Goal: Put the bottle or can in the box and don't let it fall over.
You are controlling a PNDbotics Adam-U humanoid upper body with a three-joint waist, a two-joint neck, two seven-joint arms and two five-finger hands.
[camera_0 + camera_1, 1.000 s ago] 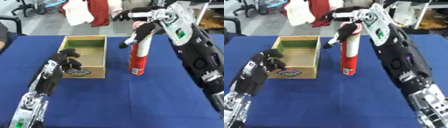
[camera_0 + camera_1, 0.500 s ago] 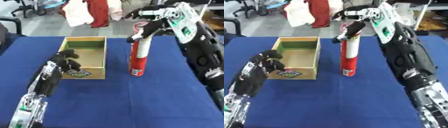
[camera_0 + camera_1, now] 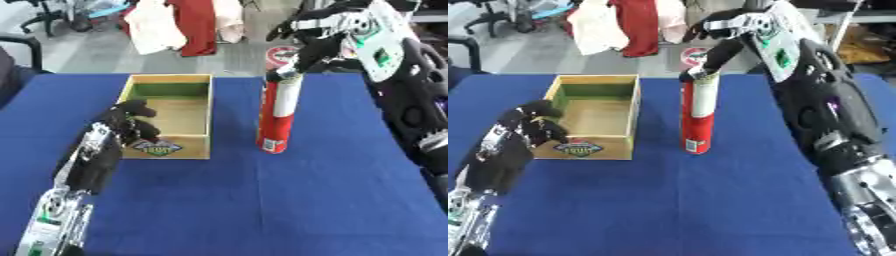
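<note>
A tall red can (image 3: 278, 116) with a pale upper band stands upright on the blue table (image 3: 262, 205), just right of an open wooden box (image 3: 208, 117). My right hand (image 3: 317, 31) hovers above the can with its fingers spread, and one fingertip reaches down to the can's top rim. My left hand (image 3: 115, 137) comes in from the lower left and its fingers curl over the box's front left corner. The box holds nothing that I can see.
Beyond the table's far edge, white and red clothes (image 3: 179, 22) hang over a grey floor. A dark chair (image 3: 22, 47) is at the far left.
My right hand has slid to the right at the same height and its fingers have stayed spread. The can stays upright in place. The left hand has not moved.
</note>
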